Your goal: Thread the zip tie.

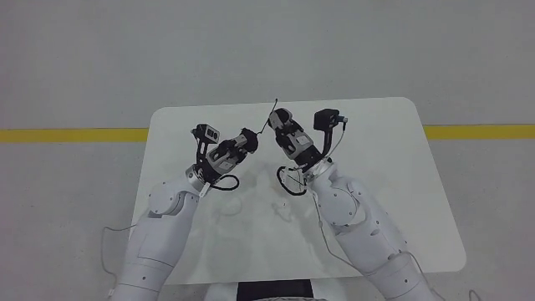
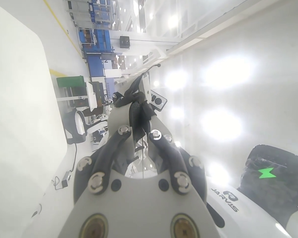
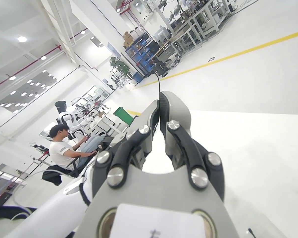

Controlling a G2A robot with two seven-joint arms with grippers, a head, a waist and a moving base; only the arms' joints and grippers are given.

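A thin black zip tie [image 1: 272, 113] stands up above the middle of the white table [image 1: 376, 217], between my two grippers. My right gripper [image 3: 160, 98] is shut on it, and the strap [image 3: 157, 77] curves out beyond the fingertips. In the top view that gripper [image 1: 280, 122] sits just right of the strap. My left gripper [image 1: 250, 138] is close on the strap's other side, tips towards it. In the left wrist view its black pads [image 2: 136, 115] are pressed together with a thin dark strand between them. A thin tip [image 2: 151, 68] pokes out past them.
Both arms hover over the table's middle, close together. The table's rounded corners and far edge [image 1: 284, 105] lie just beyond the grippers. Yellow floor lines [image 1: 75, 135] run behind the table. Bare tabletop [image 3: 250, 149] spreads to the right.
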